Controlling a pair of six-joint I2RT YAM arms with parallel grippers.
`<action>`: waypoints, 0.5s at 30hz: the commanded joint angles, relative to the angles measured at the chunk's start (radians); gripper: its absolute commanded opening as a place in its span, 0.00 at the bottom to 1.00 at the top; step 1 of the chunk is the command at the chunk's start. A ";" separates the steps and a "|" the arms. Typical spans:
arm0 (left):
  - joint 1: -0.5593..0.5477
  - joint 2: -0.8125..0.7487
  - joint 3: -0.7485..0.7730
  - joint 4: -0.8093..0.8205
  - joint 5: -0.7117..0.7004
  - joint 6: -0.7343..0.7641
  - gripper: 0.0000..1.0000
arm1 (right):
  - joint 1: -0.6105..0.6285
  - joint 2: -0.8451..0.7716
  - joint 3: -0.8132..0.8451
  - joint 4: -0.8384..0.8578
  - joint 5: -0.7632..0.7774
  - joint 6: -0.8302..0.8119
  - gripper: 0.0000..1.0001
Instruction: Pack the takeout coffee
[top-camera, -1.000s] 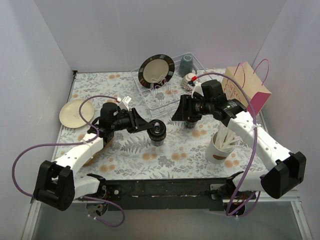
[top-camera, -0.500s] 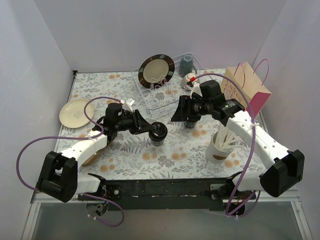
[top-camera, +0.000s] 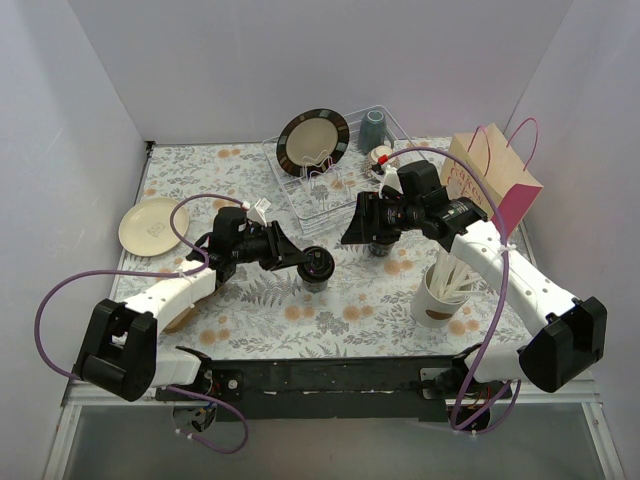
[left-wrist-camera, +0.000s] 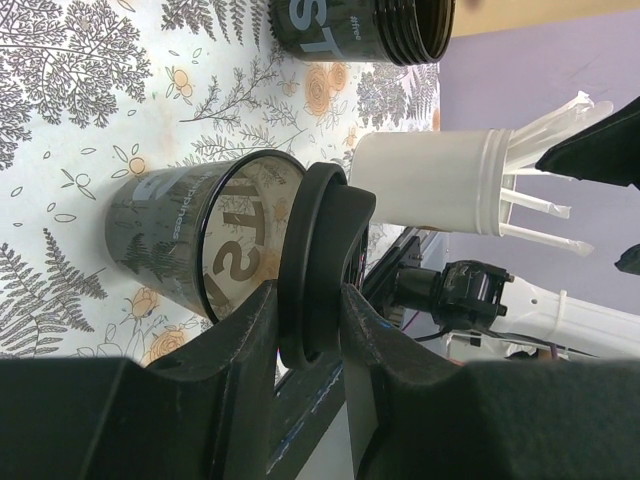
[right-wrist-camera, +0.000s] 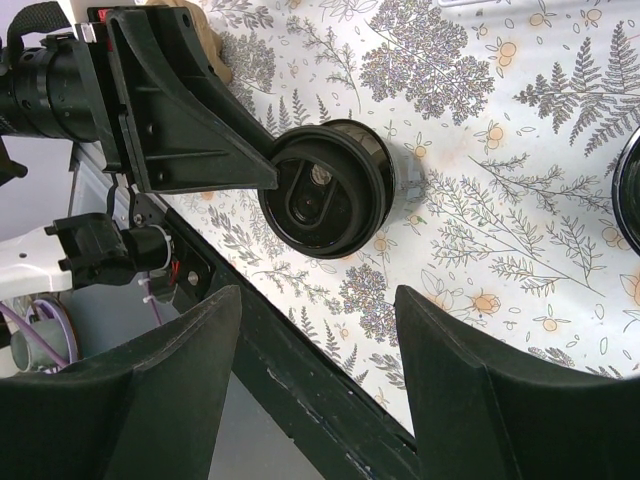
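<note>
Black lid (left-wrist-camera: 320, 262) clamped by left pincer (left-wrist-camera: 305, 312) at cup (left-wrist-camera: 165, 235); right pincer (right-wrist-camera: 318, 305) seemingly wide, empty.

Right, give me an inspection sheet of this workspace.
Surface: fern-print cloth, no spills seen.
Job's things: one black cup open; lid at its rim, not seated; second black cup lidless.
Clutter: stirrer cup, paper bag, dish rack with dark-rimmed plate, mug, cream plate.
Grippers: left gripper shut on lid; right gripper open, empty.
Cables: purple cables loop off both arms, apart from the cups.
Surroundings: plain walls; nothing else seen.
</note>
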 joint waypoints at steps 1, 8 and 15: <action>-0.004 -0.004 0.020 -0.036 -0.014 0.037 0.15 | 0.008 -0.005 0.004 0.028 -0.007 -0.015 0.70; -0.005 0.005 0.026 -0.047 -0.017 0.050 0.21 | 0.013 -0.003 0.001 0.030 -0.005 -0.015 0.70; -0.004 0.024 0.055 -0.063 -0.032 0.073 0.22 | 0.016 -0.002 0.003 0.024 0.001 -0.021 0.70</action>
